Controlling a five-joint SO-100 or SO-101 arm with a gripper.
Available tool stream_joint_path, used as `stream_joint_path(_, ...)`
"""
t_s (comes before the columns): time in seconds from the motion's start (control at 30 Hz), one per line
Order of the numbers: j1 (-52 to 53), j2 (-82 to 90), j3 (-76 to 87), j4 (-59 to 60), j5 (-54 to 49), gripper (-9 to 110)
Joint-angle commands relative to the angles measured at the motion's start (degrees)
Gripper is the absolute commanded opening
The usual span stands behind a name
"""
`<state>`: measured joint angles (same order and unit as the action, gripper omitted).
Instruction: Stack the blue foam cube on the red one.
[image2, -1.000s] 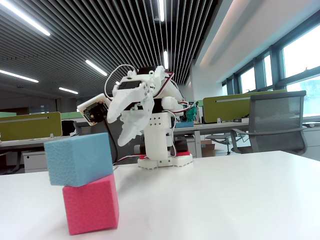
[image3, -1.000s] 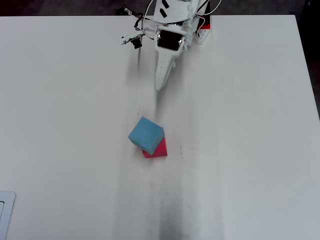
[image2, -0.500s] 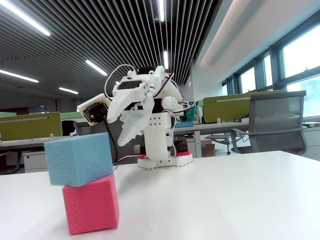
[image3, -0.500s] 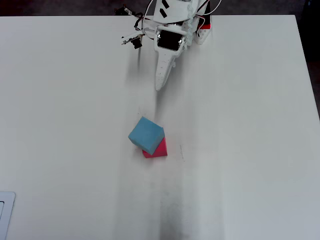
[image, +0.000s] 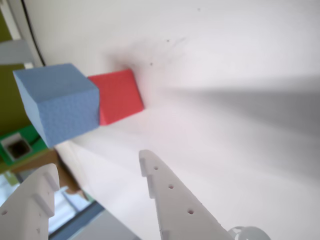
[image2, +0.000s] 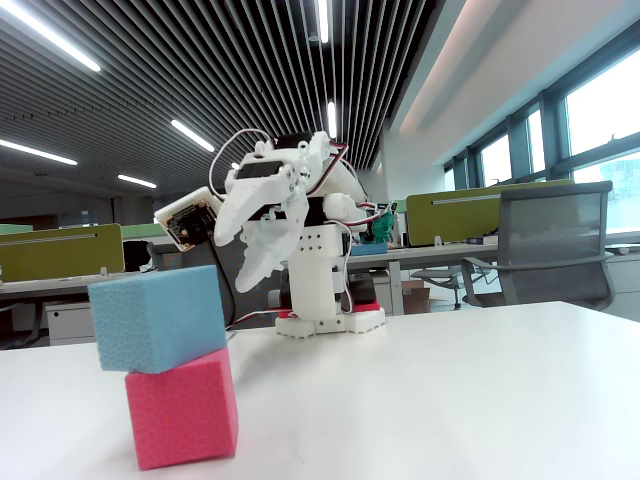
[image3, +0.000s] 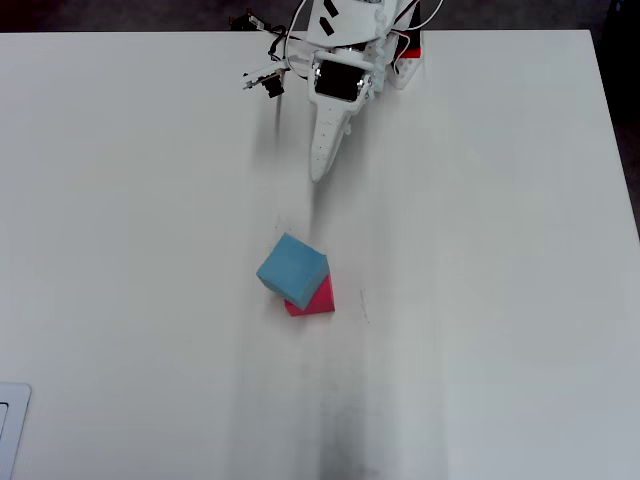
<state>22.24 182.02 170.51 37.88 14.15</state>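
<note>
The blue foam cube (image3: 292, 267) rests on the red one (image3: 318, 298), twisted and shifted so that it overhangs one side and a red corner shows. The fixed view has the blue foam cube (image2: 157, 318) on the red one (image2: 182, 408) at the front left. My gripper (image3: 320, 170) is drawn back near the arm's base, well away from the stack and holding nothing. In the wrist view the gripper (image: 95, 162) has its two white fingers apart, with the blue foam cube (image: 57, 102) and the red one (image: 119, 96) beyond them.
The white table (image3: 480, 250) ends at a dark edge at top and right in the overhead view. The arm's base (image2: 330, 320) stands at the table's far side. An office chair (image2: 555, 245) and desks lie behind the table.
</note>
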Motion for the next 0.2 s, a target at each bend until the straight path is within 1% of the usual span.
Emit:
stream_joint_path(0.0, -0.4, 0.5, -0.4, -0.4, 0.2, 22)
stream_joint_path(0.17, -0.4, 0.5, -0.4, -0.4, 0.2, 22)
